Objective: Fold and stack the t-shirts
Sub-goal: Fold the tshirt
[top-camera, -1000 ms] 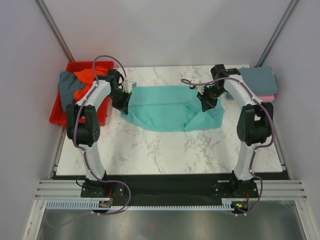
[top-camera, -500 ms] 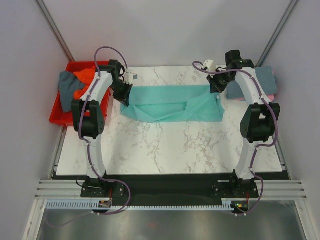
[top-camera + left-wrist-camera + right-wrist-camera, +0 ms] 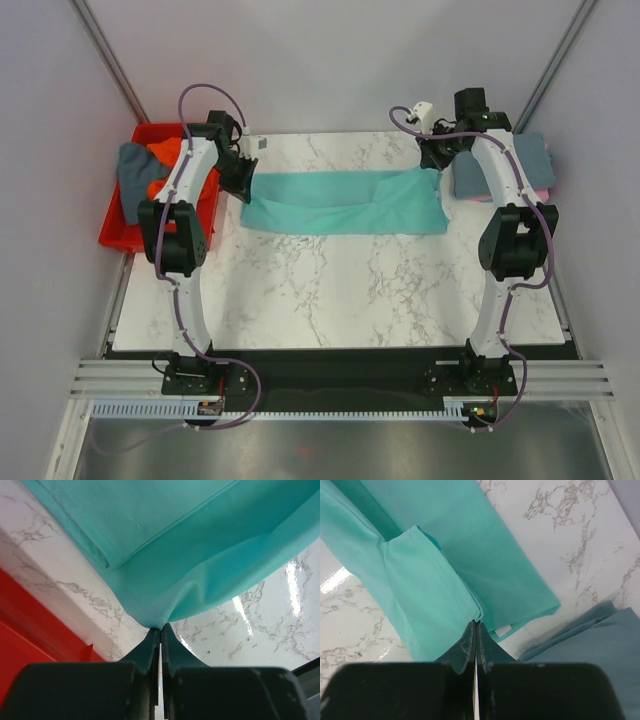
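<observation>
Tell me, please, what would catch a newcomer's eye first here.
The teal t-shirt lies as a long band across the far side of the marble table, pinched at each end by the left hand and right hand. A red bin of crumpled shirts sits at the left edge; folded shirts are stacked at the right.

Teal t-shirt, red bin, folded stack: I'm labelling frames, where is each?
teal t-shirt (image 3: 345, 203), top external view, middle of cloth.
red bin (image 3: 112, 232), top external view, near-left wall.
folded stack (image 3: 533, 158), top external view, grey-blue top shirt.
</observation>
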### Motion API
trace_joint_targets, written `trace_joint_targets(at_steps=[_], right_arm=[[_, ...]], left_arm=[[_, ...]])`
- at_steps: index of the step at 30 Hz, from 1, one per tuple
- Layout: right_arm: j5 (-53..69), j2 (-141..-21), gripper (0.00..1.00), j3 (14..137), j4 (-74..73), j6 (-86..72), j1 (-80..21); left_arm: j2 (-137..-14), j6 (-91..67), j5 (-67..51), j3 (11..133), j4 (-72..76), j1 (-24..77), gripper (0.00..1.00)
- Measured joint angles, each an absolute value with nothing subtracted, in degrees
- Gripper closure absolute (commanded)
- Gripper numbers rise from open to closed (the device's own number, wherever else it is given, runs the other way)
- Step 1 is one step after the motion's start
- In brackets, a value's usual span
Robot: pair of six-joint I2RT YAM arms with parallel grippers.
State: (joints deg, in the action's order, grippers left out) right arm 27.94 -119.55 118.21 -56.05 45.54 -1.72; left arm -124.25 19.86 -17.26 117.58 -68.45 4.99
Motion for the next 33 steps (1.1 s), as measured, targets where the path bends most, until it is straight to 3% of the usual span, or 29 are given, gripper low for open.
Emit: trace_joint_targets(at_steps=[30, 33], right_arm=[[24.7, -131.7, 1.0, 127.6, -47.2, 39.7, -1.7], [24.0, -132.9, 1.0, 128.5, -46.5, 39.4, -1.9]], left_arm=[[-136.9, 17.4, -7.0, 129.4, -64.7, 4.9, 0.98], [-138.5, 17.1, -5.8, 130.2, -64.1, 5.0, 0.91]])
